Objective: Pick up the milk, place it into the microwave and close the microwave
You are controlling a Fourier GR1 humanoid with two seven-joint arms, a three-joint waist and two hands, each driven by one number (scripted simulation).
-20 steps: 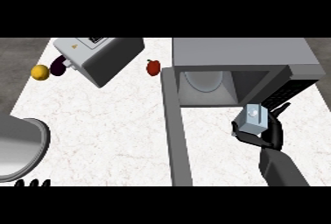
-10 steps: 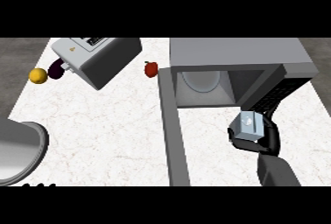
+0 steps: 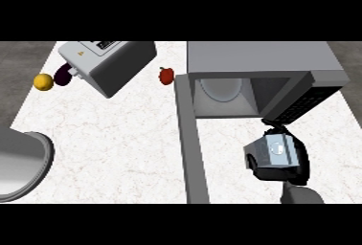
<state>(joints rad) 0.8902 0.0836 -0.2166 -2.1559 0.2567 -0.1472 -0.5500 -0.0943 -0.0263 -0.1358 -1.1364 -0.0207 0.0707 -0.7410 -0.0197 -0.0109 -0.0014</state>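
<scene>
In front of the open microwave [image 3: 258, 72], the right hand [image 3: 293, 162] has its fingers curled round the milk [image 3: 272, 150], held just short of the opening and off to its right. Going straight in from here risks the carton catching the control panel [image 3: 308, 103] beside the opening, or tipping. The door [image 3: 192, 143] stands swung wide open. The left hand is out of sight

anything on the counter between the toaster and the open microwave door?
Yes, head view: a small red pepper sits on the counter between the toaster and the microwave door, close to the door's far end.
</scene>
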